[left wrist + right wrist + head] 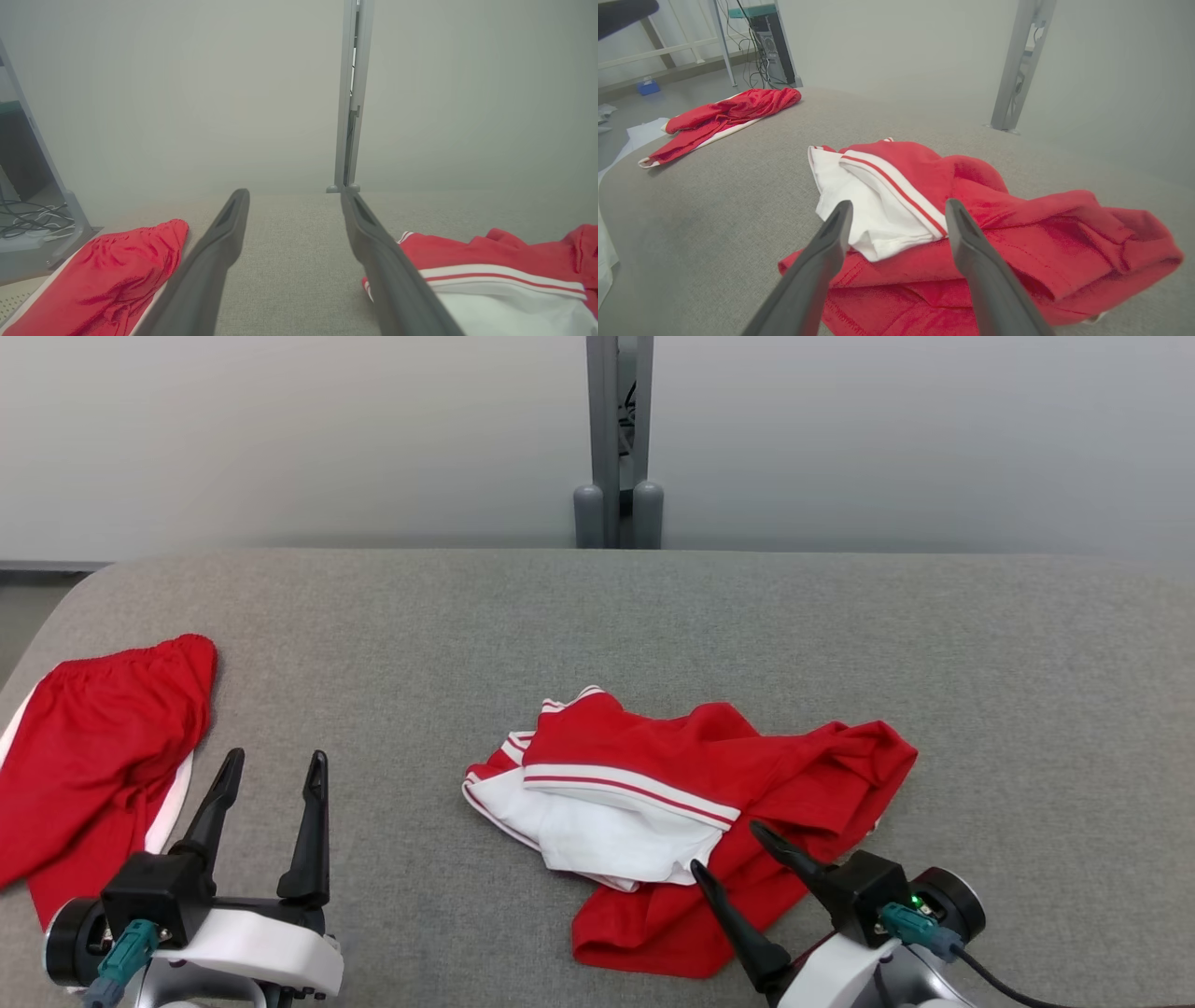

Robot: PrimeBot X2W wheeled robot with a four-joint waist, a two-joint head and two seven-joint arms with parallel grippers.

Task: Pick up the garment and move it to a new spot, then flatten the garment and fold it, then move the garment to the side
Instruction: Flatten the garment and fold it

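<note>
- Lying crumpled at the lower centre of the head view, the garment (691,803) is a red and white heap on the grey padded table (597,616). It is not yet flattened, so the pick-up seems to be the step in hand.
- In the same view the right gripper (726,847), at lower right, points its spread, empty fingers at the heap's near edge, probably lined up to pinch the cloth. Whether the tips touch it cannot be told.
- The left gripper (275,758), at lower left, stands wide open and empty. It lies between the heap and a second red garment (93,756) at the left edge, which looks parked out of the way.
- The left wrist view has its two fingers apart over bare table, with the garment at lower right and the second one at lower left. This arm appears idle.
- The right wrist view has the fingers straddling the white panel at the frame's centre, above red folds, which looks like a good spot to grasp.
</note>
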